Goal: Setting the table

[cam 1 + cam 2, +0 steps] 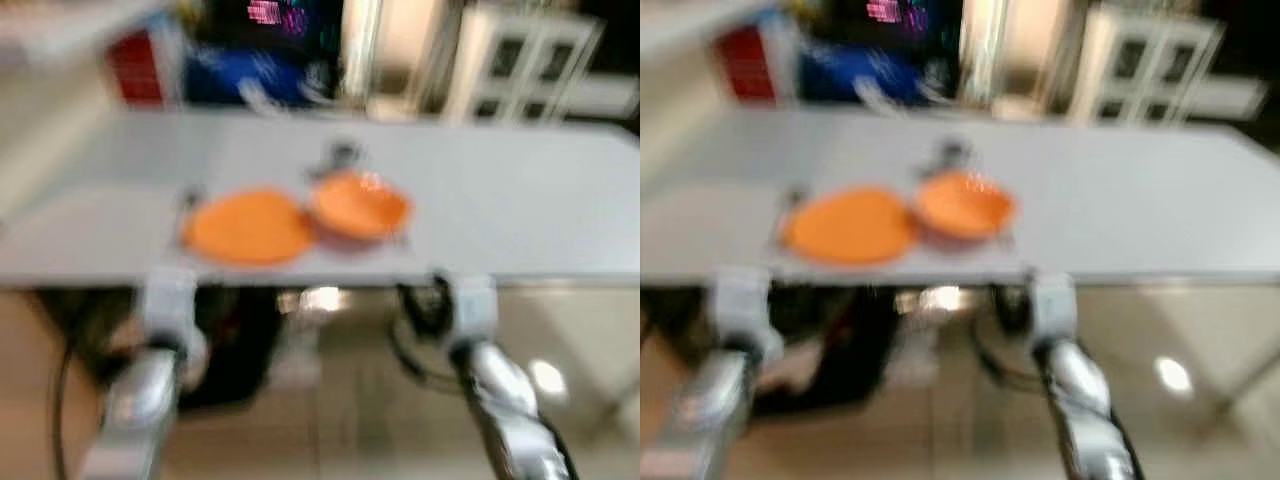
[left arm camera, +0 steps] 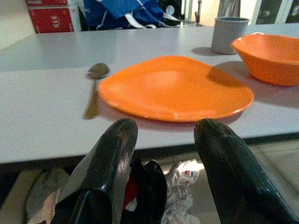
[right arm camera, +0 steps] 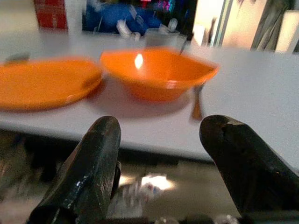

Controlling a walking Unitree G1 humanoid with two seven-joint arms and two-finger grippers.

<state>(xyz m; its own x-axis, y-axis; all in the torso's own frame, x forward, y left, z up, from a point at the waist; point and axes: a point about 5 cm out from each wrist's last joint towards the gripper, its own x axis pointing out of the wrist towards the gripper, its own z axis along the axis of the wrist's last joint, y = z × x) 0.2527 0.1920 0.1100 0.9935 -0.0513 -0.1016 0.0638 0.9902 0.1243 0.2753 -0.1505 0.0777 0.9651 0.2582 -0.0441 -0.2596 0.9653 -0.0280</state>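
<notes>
Blurred, both eye views — the head camera looks down at a long white table (image 1: 520, 200) with an orange plate (image 1: 247, 227) near its front edge and an orange bowl (image 1: 360, 204) touching the plate's right side. A small dark thing behind the bowl is too smeared to name from here. Both silver arms reach up from below toward the table edge, the left arm under the plate, the right arm just right of the bowl; the fingertips are hard to make out against the edge.

Left wrist view — sharp. The left gripper (image 2: 166, 135) has its two black fingers spread apart with nothing between them, sitting below and just short of the table edge, aimed at the plate (image 2: 175, 86). A spoon (image 2: 94, 88) lies just beside the plate, not touching it, long axis running from front to back, bowl end pointing away from the edge. A grey cup (image 2: 227, 34) stands upright behind the bowl (image 2: 268, 56), which is cut off by the frame. Crumpled stuff under the table is unclear.

Right wrist view — soft blur. The right gripper (image 3: 161, 135) is also spread wide and empty, below the edge, facing the bowl (image 3: 158, 72). A thin utensil (image 3: 196, 103) lies beside the bowl, handle toward the edge; its type is unclear.
</notes>
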